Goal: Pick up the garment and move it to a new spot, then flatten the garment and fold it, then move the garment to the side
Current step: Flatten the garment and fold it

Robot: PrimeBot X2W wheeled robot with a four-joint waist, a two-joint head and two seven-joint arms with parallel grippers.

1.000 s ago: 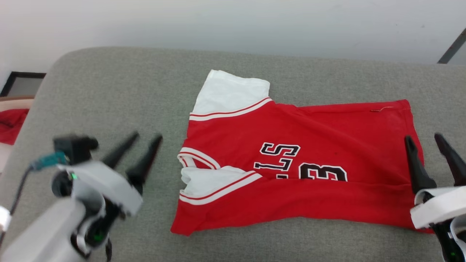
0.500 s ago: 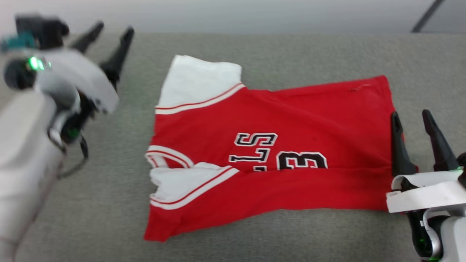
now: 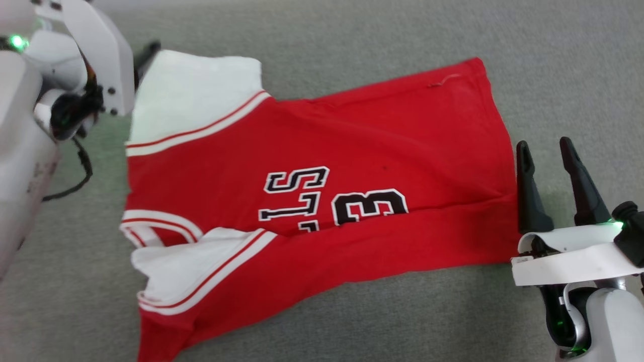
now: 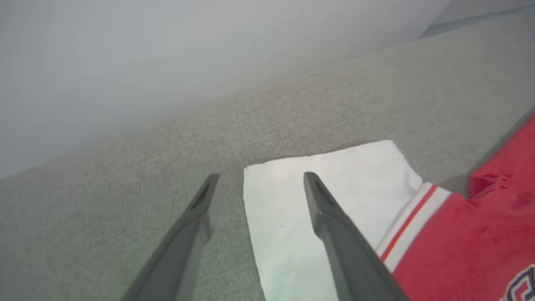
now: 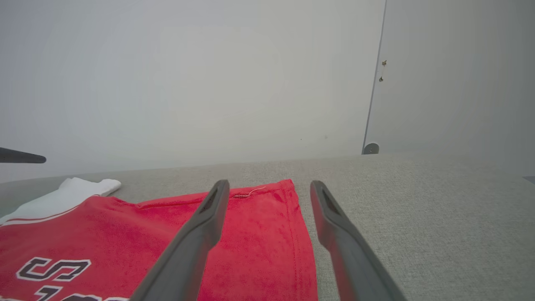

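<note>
The jersey (image 3: 327, 146) lies spread on the grey cushion (image 3: 553, 60), the left gripper (image 4: 261, 176) open over its far-left white sleeve (image 3: 196, 95), the right gripper (image 3: 544, 144) open beside its right edge.

— What is laid underneath?
— Grey woven upholstery (image 3: 352, 40), evenly lit.
— And beyond it?
— A pale wall (image 5: 167, 83) is seen at twelve o'clock; a dark seam (image 5: 374, 104) at one o'clock.
</note>
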